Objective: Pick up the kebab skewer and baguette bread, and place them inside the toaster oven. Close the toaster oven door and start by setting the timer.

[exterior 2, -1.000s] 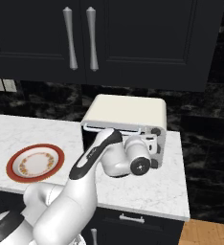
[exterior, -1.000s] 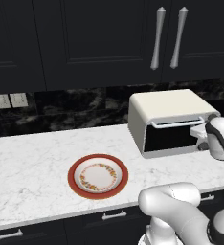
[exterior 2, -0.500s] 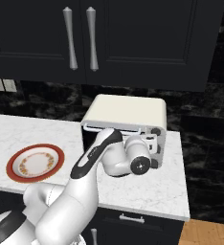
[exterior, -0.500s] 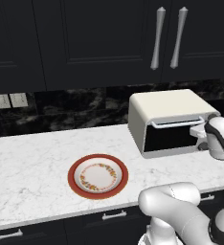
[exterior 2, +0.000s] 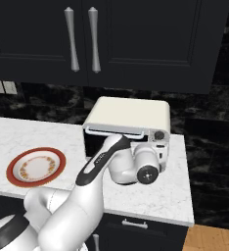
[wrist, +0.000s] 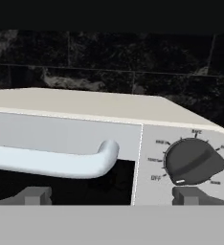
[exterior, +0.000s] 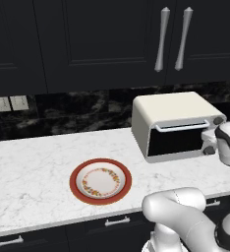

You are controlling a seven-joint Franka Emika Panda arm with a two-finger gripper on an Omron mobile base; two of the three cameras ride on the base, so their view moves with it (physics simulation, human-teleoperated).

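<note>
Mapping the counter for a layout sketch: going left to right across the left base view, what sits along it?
Wall outlets → red-rimmed plate → toaster oven → the arm's white wrist at the right edge.

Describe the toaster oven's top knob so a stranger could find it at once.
Start at the cream-white toaster oven on the marble counter, right of the red-rimmed plate. Right of its silver bar handle, the dark grey knob sits ringed by printed settings.

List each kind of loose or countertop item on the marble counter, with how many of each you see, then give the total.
Toaster oven: 1
Plate: 1
Total: 2
</note>
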